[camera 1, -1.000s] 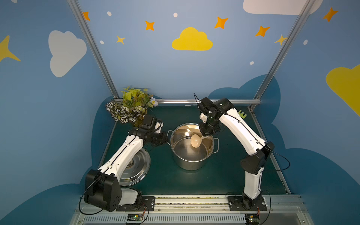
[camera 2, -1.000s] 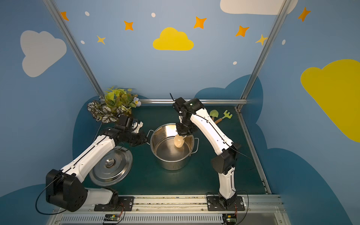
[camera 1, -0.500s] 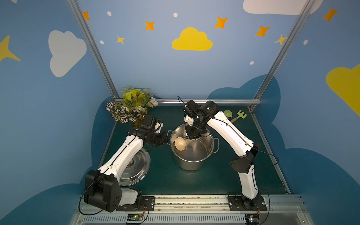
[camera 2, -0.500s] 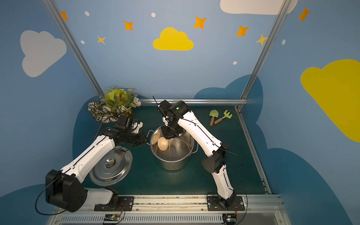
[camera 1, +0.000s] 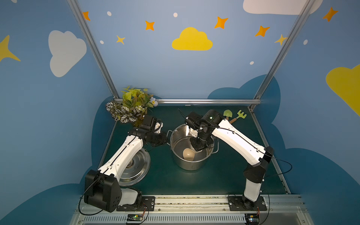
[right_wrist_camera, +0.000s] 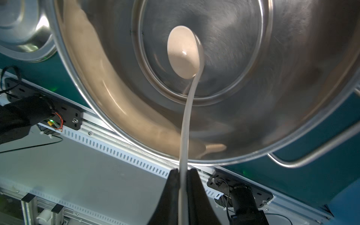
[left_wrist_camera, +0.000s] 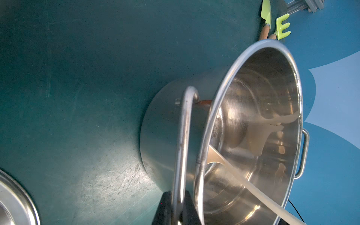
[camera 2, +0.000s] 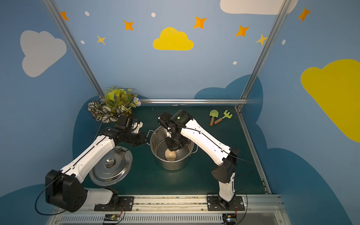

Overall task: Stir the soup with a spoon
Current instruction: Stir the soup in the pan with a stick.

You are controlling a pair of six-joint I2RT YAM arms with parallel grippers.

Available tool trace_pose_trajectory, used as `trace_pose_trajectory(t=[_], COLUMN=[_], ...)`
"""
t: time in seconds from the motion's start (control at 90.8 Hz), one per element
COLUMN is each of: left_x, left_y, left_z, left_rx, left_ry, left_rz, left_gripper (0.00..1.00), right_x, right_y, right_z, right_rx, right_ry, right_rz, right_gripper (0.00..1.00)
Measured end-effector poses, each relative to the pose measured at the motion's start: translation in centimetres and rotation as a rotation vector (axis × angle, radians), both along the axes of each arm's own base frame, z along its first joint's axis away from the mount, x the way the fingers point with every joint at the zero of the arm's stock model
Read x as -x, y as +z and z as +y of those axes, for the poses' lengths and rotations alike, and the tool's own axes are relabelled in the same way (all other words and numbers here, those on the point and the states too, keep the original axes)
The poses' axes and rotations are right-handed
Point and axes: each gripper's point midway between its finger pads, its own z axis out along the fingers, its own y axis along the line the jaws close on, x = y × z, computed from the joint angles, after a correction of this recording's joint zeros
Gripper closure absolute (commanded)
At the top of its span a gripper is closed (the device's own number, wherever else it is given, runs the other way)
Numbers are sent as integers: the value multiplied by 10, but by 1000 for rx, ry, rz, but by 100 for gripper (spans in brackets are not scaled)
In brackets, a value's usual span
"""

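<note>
Spoon point(right_wrist_camera: 185, 124) handle sits clamped in the right pincer point(right_wrist_camera: 184, 171) while the left pincer point(left_wrist_camera: 177, 194) grips the pot handle point(left_wrist_camera: 183, 136).

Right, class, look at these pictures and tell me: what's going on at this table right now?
The right gripper is shut on the handle of the beige spoon, whose bowl is down inside the steel pot. The left gripper is shut on one pot handle, steadying it. The pot's inside shows bare steel; no soup is visible. The lid lies aside on the mat; a toy shovel and rake sit at the back.
</note>
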Motion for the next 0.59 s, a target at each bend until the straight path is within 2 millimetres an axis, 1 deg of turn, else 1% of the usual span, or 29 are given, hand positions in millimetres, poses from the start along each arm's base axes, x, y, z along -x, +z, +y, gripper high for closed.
trace_pose_trajectory(t=[0.088,0.143,0.264,0.341,0.396,0.451,0.595], left_x=[1,1,1,1,1,1,1], left_y=[0,0,0,0,0,0,0], left_z=[0,0,0,0,0,0,0], left_rx=[1,1,2,2,3,4,9], left_ry=[0,2,3,3,3,3,2], left_rz=[1,1,1,1,1,1,-2], left_gripper=[97,97,97,97,97,97,97], right_x=[0,-3,-20,-31,-40,-50,-74], right_y=[1,2,3,4,7,10,14], right_z=[-18,-28,-46,-53,-55,-54,-39], right_rx=[20,27,38,40,35,23,-8], right_ry=[-32,-60,-126,-156,-170,-180,-174], right_rz=[-13,-21,-37,-45,-57,-70,-93], right_gripper=[100,100,100,100,100,100,100])
